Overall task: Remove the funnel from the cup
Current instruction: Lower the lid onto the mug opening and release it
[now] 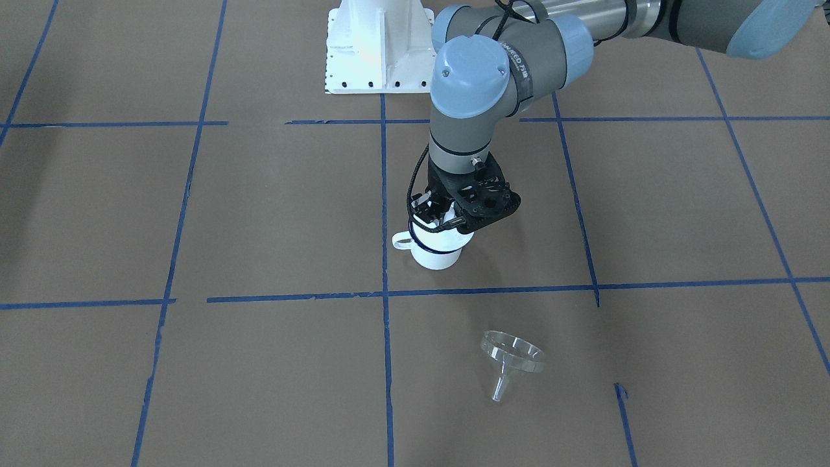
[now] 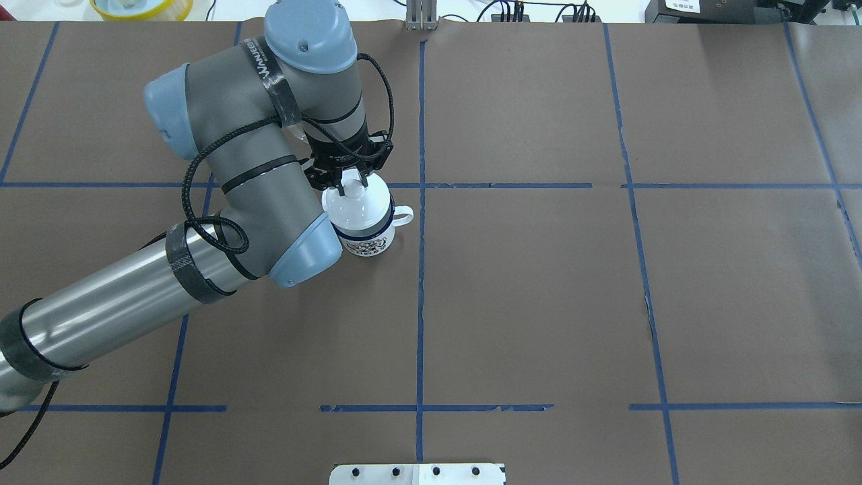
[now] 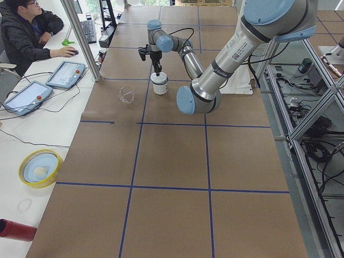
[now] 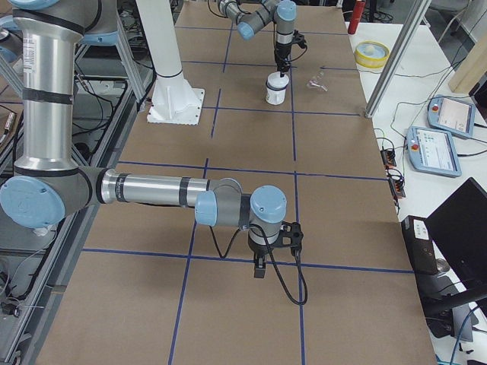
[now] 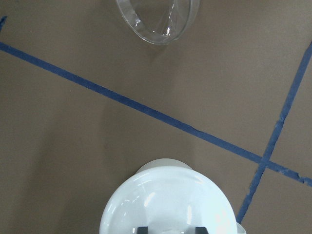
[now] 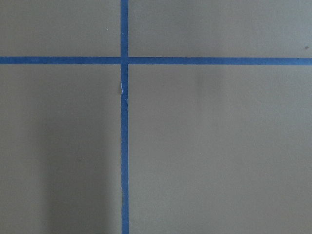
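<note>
The clear funnel (image 1: 511,355) lies on its side, apart from the cup (image 1: 439,254).

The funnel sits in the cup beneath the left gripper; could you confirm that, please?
No: the funnel lies on the table, apart from the cup, as the exterior front-facing view shows. The cup is beneath the left gripper.

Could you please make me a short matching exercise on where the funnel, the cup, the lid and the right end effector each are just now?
Things:
1. funnel
2. cup
3. lid
4. right end effector

Places or states:
A. resting on the cup's mouth
B. lying on the table, apart from the cup
C. above blue tape, far from the cup
D. standing upright, white with a dark blue rim

Pairs: 1-B, 2-D, 3-A, 4-C
</note>
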Motion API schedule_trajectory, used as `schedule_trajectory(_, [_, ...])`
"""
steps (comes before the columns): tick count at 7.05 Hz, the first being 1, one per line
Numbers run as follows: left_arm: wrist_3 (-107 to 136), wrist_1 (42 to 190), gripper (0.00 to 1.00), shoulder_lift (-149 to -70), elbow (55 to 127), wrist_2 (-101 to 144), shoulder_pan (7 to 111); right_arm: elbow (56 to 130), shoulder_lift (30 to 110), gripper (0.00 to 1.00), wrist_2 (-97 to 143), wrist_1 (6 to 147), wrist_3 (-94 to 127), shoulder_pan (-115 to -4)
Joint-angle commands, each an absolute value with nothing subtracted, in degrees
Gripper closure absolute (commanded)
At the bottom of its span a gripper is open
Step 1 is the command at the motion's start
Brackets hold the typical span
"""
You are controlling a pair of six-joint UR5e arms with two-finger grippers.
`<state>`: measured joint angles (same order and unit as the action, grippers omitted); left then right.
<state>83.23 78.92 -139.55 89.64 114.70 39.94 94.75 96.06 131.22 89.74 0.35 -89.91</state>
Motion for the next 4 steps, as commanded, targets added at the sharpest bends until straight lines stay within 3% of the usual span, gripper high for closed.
schedule_trajectory(1, [83.23,79.10,1.00,-139.48,89.65,114.70,39.29,94.75,96.06,0.00,131.22,89.74,0.35,-89.91])
schedule_trajectory(4, [83.32,79.89,1.00,-139.31,89.56,114.70,38.94,94.75,96.06,0.00,131.22,89.74,0.35,-89.91])
